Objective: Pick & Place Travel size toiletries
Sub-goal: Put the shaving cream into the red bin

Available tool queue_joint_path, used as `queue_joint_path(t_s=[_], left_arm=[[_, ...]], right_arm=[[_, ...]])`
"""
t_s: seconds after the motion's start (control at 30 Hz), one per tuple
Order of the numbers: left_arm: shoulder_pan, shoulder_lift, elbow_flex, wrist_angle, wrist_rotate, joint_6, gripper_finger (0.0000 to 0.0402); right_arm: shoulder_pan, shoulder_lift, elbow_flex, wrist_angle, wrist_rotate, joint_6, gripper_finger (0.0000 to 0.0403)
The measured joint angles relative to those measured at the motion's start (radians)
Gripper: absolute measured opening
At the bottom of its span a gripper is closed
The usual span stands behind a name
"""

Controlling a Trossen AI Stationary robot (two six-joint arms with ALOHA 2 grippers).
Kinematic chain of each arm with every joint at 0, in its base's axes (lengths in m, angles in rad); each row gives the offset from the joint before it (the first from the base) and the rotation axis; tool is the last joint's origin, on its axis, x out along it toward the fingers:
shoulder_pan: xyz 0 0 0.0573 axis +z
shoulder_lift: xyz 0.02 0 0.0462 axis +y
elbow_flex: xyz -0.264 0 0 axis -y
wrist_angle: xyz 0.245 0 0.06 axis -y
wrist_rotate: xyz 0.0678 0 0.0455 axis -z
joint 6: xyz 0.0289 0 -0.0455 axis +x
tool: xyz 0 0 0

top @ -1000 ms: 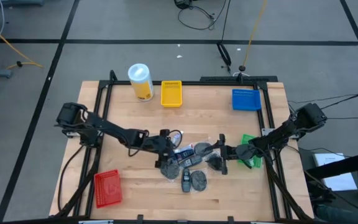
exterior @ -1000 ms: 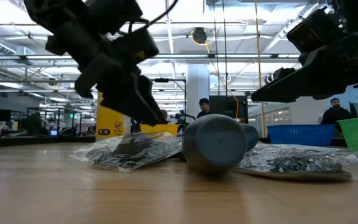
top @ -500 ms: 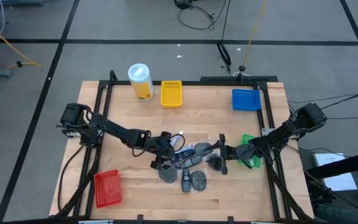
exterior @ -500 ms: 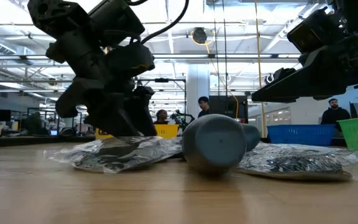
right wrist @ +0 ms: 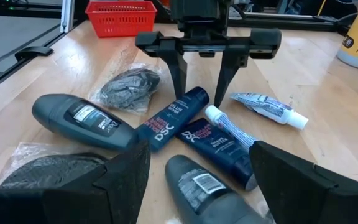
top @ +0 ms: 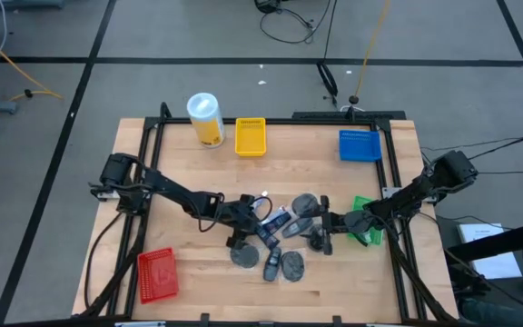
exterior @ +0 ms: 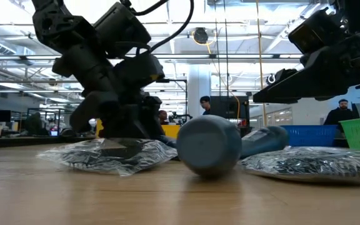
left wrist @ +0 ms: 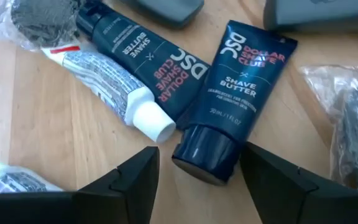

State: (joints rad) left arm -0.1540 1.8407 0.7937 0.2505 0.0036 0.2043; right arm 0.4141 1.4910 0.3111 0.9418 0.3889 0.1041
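Left pincer [left wrist: 196, 165] poised wide over the capped end of a dark blue shave butter tube [left wrist: 232, 96], in the pile at the middle of the surface [top: 189, 163].

From the left wrist I see the tube's cap sitting between my two spread fingers [left wrist: 138, 171], its long axis running straight away from the pincer, so I judge the left arm is the nearer one and a short forward dip would straddle it. A second dark tube [left wrist: 138, 59] and a white toothpaste tube [left wrist: 114, 90] lie touching alongside. My right pincer [right wrist: 194, 163] waits wide beside the green tray [top: 364, 221] near the right edge. From overhead the pile is tangled, and I probably can't separate items there.
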Motion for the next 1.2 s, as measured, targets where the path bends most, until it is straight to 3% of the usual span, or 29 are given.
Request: queue_joint_path(t_s=[0.2,0.5,0.63,1.0,1.2], left_arm=[[-0.002,0.001,0.000,-0.008,0.023,-0.031,0.0229],[-0.005,-0.065,-0.003,-0.149,0.022,-0.143,0.0184],[-0.019,-0.089,-0.003,-0.075,0.023,-0.110,0.0182],[-0.028,-0.018,-0.002,0.144,0.051,-0.025,0.0290],[-0.029,0.062,-0.002,0.210,0.079,0.001,0.0299]], right_arm=[[0.000,0.000,0.000,0.000,0.001,0.000,0.0265],[0.000,0.000,0.000,0.003,0.002,0.006,0.0265],[0.000,0.000,0.000,0.003,0.002,0.006,0.0265],[0.000,0.000,-0.001,0.002,0.002,0.007,0.0265],[0.000,0.000,-0.001,0.003,0.002,0.007,0.0265]])
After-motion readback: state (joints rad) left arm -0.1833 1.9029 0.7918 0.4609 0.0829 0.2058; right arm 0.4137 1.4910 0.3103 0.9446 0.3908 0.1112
